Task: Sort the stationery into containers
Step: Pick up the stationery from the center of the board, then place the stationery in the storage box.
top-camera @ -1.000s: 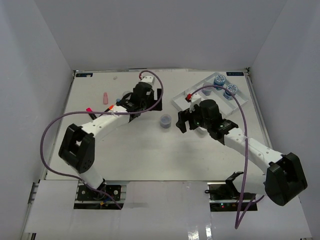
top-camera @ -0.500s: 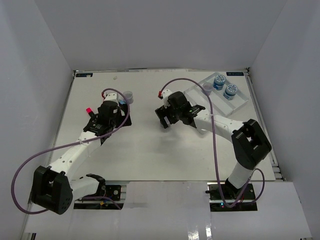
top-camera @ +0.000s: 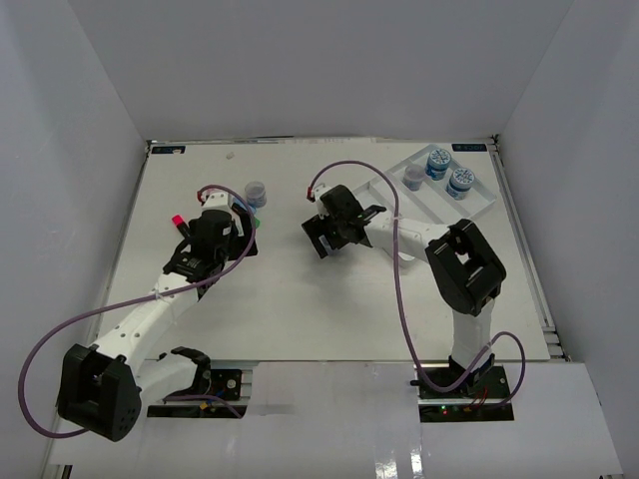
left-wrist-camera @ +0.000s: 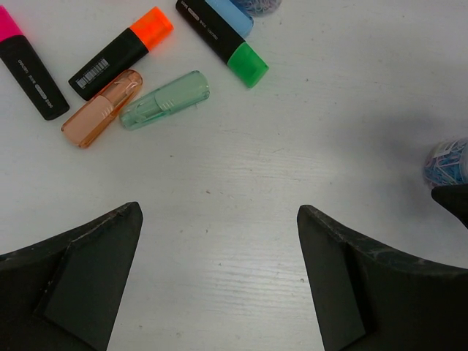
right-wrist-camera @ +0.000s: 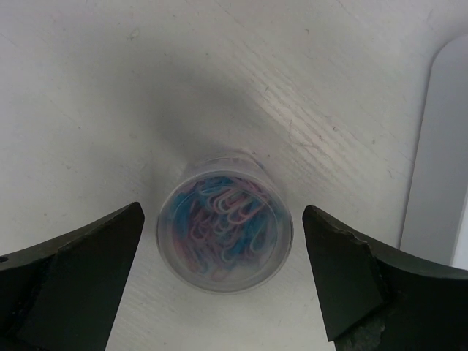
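Note:
In the right wrist view my right gripper (right-wrist-camera: 222,213) is open, with one finger on each side of a clear jar of coloured paper clips (right-wrist-camera: 225,230) standing on the table, not touching it. In the top view the right gripper (top-camera: 322,239) hides that jar. My left gripper (left-wrist-camera: 219,278) is open and empty over bare table. Ahead of it lie a pink marker (left-wrist-camera: 25,62), an orange marker (left-wrist-camera: 121,53), a blue-green marker (left-wrist-camera: 223,33) and two loose translucent caps (left-wrist-camera: 102,108). In the top view the left gripper (top-camera: 232,222) sits just below another jar (top-camera: 256,190).
The white tray (top-camera: 479,205) stands at the far right and holds three jars (top-camera: 437,162) at its far end. Its edge (right-wrist-camera: 439,146) shows to the right of the right gripper. A jar (left-wrist-camera: 446,162) shows at the right edge of the left wrist view.
The right arm has swung left from beside the tray and set its open fingers around the jar at mid-table. The left arm has pulled back toward the left, near the markers.

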`<action>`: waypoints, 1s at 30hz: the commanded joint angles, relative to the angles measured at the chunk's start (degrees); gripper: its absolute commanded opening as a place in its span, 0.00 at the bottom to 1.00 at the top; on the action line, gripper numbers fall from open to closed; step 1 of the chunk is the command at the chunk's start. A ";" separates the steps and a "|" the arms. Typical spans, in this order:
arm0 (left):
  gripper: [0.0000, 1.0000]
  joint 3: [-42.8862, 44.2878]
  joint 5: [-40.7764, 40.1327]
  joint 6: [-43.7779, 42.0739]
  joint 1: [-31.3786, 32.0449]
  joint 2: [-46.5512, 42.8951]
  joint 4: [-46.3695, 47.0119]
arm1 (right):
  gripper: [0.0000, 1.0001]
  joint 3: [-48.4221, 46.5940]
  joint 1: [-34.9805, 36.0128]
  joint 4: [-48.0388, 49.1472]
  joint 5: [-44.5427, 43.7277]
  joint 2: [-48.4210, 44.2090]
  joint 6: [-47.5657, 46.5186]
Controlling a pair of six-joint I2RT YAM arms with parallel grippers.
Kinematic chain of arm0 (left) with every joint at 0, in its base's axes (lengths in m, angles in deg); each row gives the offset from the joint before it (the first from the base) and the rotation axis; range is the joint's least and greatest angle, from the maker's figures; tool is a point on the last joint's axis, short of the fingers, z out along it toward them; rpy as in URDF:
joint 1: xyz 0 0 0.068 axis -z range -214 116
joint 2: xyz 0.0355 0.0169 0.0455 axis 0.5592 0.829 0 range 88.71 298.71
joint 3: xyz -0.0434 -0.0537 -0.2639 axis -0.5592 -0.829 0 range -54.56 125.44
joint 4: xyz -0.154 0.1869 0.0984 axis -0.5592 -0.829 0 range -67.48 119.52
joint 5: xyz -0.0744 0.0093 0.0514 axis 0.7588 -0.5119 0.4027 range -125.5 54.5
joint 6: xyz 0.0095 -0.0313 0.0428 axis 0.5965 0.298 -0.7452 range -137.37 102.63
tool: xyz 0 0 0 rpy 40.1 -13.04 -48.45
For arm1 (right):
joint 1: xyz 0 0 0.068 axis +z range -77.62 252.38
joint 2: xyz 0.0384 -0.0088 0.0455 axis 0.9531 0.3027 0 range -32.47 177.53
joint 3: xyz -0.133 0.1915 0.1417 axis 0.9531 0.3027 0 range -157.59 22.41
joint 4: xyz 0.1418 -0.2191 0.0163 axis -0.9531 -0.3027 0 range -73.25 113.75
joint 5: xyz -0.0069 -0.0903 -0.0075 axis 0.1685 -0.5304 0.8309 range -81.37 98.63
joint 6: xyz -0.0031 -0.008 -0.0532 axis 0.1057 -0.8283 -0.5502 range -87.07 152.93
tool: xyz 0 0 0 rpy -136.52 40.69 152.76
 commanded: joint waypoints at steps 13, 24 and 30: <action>0.98 0.53 -0.59 -0.70 -0.32 0.51 1.43 | 0.52 -0.32 -1.73 -0.14 -7.77 -8.10 1.38; 0.98 0.62 1.35 -0.79 -0.32 0.86 1.26 | 0.55 -1.28 -23.24 -0.58 -10.07 -13.12 2.17; 0.98 0.71 1.79 -0.79 -0.32 0.78 1.08 | 0.57 -3.57 -31.17 -0.32 -9.10 -8.03 4.80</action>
